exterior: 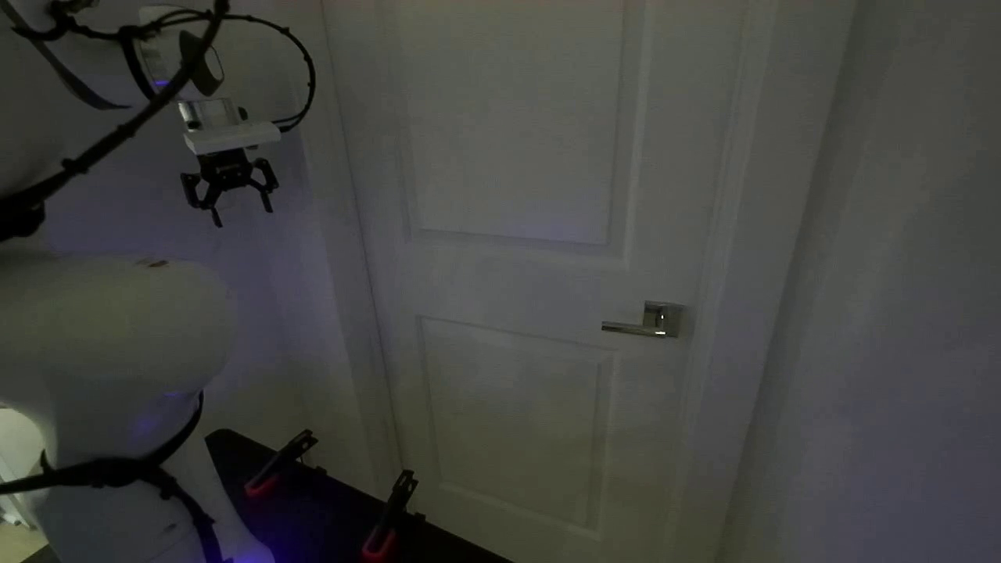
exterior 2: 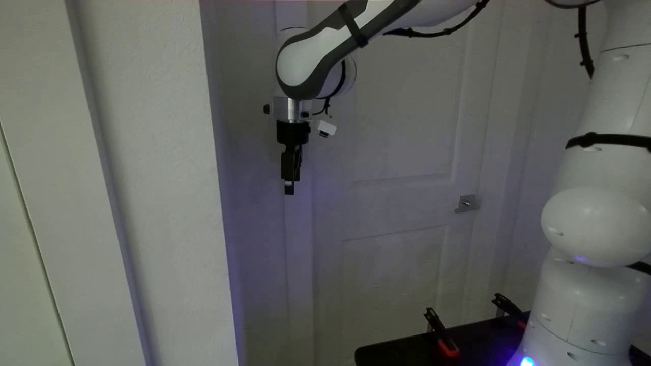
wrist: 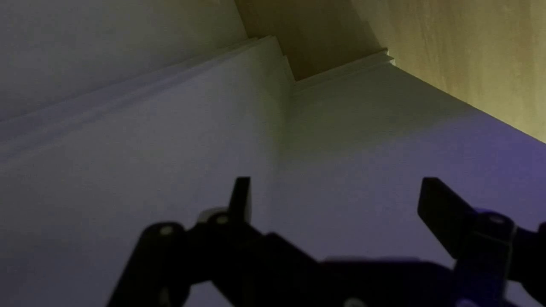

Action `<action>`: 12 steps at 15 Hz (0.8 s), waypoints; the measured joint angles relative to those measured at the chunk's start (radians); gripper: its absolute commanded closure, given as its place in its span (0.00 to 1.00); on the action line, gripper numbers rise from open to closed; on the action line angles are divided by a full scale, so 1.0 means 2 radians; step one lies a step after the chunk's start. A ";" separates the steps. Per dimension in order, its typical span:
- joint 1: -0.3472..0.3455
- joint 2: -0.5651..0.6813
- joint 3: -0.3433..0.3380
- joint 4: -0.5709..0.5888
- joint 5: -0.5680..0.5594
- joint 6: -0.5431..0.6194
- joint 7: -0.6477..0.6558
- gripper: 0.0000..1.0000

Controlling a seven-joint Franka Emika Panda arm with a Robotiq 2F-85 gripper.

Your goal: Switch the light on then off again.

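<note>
Black two-fingered gripper point(wrist: 337, 179) hangs spread before dim white walls point(wrist: 341, 192)

Where the light and its switch sit cannot be made out from these views. The gripper is unclenched: in the wrist view its fingers point(wrist: 241, 194) stand wide apart, and two of the walls meet in a corner seen between them. In both exterior views it points straight down from the end of the white, jointed robot arm point(exterior 2: 595, 223).

In an exterior view it shows against the wall beside a closed, white panelled door point(exterior: 516, 289). A silver metal lever handle point(exterior: 663, 320) is fixed to the door's far side from the gripper. Lower down, a flat black tabletop point(exterior: 313, 516) carries two black-and-red clamps point(exterior: 389, 512) along its edge. The arm's base stands near them, with a blue glow point(exterior 2: 527, 361) low on it. Pale wood-toned floor point(wrist: 460, 55) fills the upper right of the wrist view.
</note>
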State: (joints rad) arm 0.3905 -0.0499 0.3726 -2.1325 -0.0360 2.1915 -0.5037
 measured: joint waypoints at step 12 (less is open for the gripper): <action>0.033 -0.074 0.043 0.000 -0.052 -0.057 0.096 0.00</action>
State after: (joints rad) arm 0.4563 -0.1978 0.4586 -2.1324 -0.1407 2.0770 -0.3110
